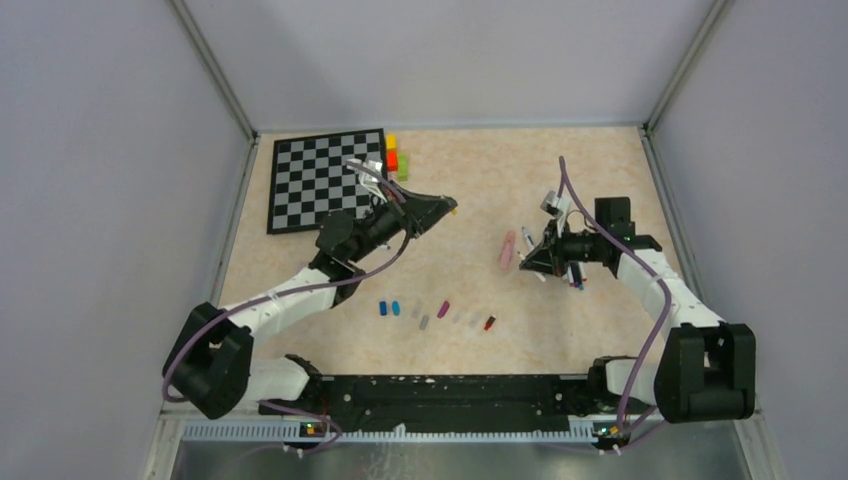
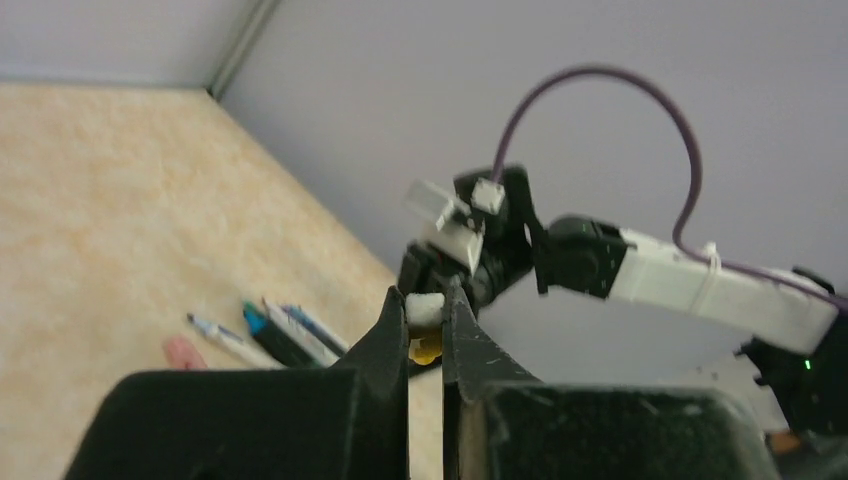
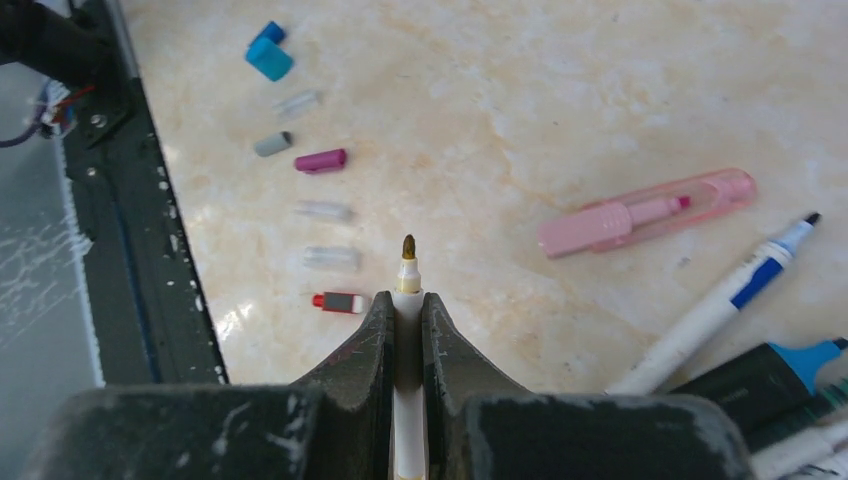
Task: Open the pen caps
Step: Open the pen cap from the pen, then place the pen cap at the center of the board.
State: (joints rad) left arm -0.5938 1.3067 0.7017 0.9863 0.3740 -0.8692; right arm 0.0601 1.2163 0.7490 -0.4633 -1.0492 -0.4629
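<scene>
My left gripper (image 2: 426, 312) (image 1: 447, 208) hangs above the table, shut on a small white and yellow pen cap (image 2: 425, 308). My right gripper (image 3: 405, 305) (image 1: 533, 260) is shut on a white pen (image 3: 407, 275), and the pen's bare dark tip sticks out past the fingers. A row of loose pen caps lies near the front edge: two blue (image 3: 268, 55) (image 1: 388, 308), grey (image 3: 272, 144), magenta (image 3: 320, 160) (image 1: 443, 309), red-ended (image 3: 340, 302) (image 1: 489, 322) and some clear ones (image 3: 331, 257). More pens (image 3: 720, 300) (image 2: 270, 335) lie beside the right gripper.
A pink highlighter (image 3: 640, 212) (image 1: 507, 251) lies just left of the right gripper. A chessboard (image 1: 320, 180) sits at the back left with yellow, red and green blocks (image 1: 393, 155) at its right edge. The black base rail (image 1: 450, 390) runs along the near edge.
</scene>
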